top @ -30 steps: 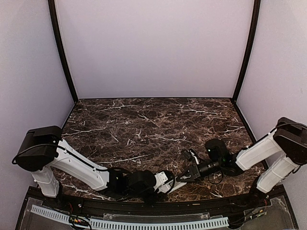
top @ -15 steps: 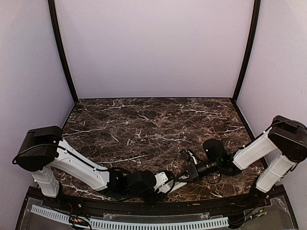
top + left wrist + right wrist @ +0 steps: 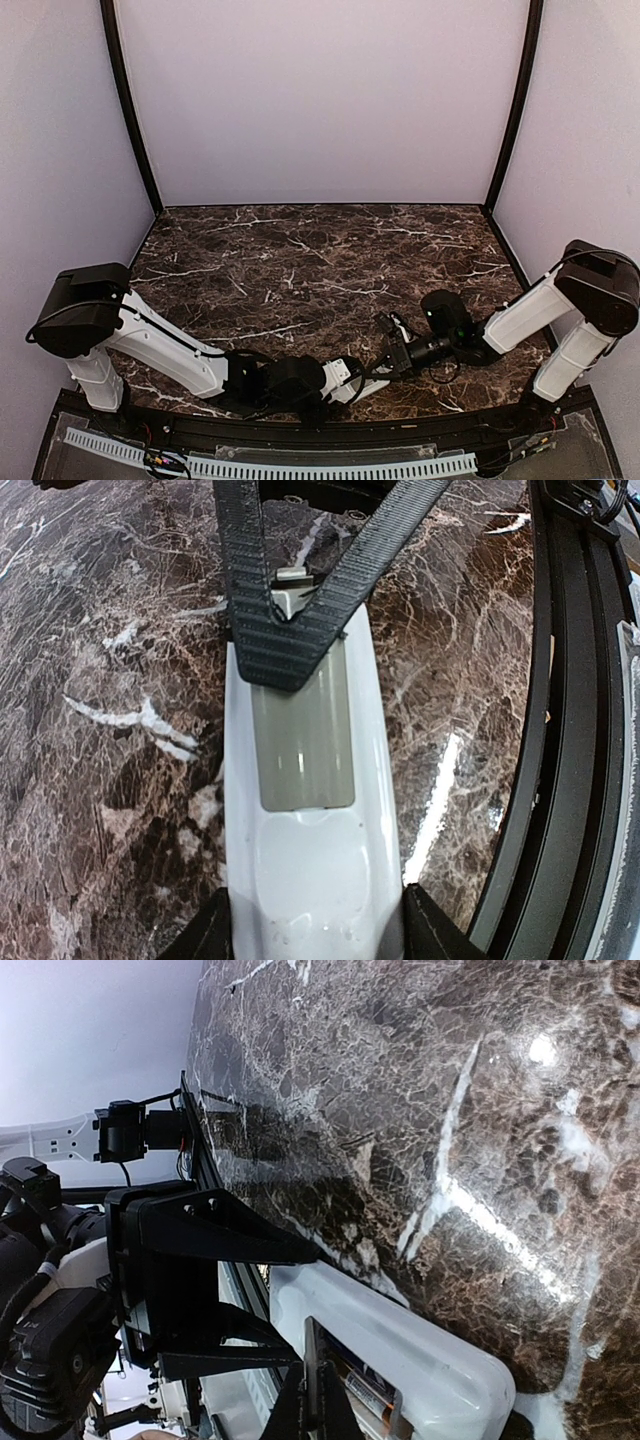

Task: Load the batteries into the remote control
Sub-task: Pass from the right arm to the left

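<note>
The white remote control (image 3: 310, 880) lies back-up on the table near the front edge; it also shows in the top view (image 3: 362, 384). My left gripper (image 3: 315, 935) is shut on its sides. A flat grey rectangular cover (image 3: 300, 740) is lifted up from the recessed compartment. My right gripper (image 3: 285, 630) is shut on the cover's far end. In the right wrist view the cover (image 3: 311, 1356) stands edge-on between my right gripper's (image 3: 318, 1400) pinched fingers, and a battery (image 3: 366, 1396) with an orange end lies in the remote's (image 3: 420, 1350) open compartment beneath it.
The dark marble table (image 3: 320, 260) stretches away behind the arms, with pale walls on three sides. A black rail (image 3: 570, 730) runs along the near edge, right beside the remote. The left gripper's black fingers (image 3: 220, 1235) are close to my right gripper.
My right gripper has moved slightly left, closer along the remote. The left arm and the remote have not moved.
</note>
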### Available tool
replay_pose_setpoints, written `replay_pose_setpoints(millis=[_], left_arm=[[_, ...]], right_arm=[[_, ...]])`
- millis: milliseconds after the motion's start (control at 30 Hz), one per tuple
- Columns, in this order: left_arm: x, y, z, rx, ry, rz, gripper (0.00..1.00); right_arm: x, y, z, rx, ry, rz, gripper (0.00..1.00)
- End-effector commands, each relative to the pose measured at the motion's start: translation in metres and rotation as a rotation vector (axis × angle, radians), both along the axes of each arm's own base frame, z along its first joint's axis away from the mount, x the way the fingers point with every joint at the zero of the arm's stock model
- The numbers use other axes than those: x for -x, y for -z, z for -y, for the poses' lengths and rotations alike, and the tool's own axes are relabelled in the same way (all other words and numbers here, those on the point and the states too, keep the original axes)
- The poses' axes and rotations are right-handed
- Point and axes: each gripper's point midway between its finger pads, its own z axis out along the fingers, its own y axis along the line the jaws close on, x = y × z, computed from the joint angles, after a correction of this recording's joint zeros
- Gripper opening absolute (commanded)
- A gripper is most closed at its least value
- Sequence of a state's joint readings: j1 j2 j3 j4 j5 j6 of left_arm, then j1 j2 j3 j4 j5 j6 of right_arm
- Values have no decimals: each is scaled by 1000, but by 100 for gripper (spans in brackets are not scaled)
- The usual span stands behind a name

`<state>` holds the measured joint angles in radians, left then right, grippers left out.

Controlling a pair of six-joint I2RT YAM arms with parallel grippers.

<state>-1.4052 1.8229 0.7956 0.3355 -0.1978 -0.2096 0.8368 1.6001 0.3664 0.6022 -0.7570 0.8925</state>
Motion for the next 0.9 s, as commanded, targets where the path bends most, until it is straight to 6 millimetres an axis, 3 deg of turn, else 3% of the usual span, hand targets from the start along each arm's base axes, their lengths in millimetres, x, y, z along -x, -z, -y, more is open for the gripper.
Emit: replay_pose_setpoints(millis=[0, 100, 267, 433, 533, 633, 867], left_arm=[[-1, 32, -25, -122, -12, -18, 2], [-1, 32, -24, -122, -9, -18, 8], [-2, 28, -13, -93, -5, -13, 26], [-7, 15, 5, -23, -3, -9, 46], [-12, 6, 12, 19, 3, -17, 53], [-9, -13, 28, 95, 53, -26, 63], [-12, -38, 48, 182, 99, 30, 68]], right_arm=[[-4, 12, 5, 42, 42, -15, 0], [1, 17, 5, 42, 50, -34, 0], [8, 24, 2, 41, 40, -66, 0], [9, 27, 6, 68, 43, -55, 0], [8, 28, 7, 90, 38, -38, 0], [8, 30, 9, 109, 34, -25, 0], [8, 33, 10, 117, 34, -25, 0]])
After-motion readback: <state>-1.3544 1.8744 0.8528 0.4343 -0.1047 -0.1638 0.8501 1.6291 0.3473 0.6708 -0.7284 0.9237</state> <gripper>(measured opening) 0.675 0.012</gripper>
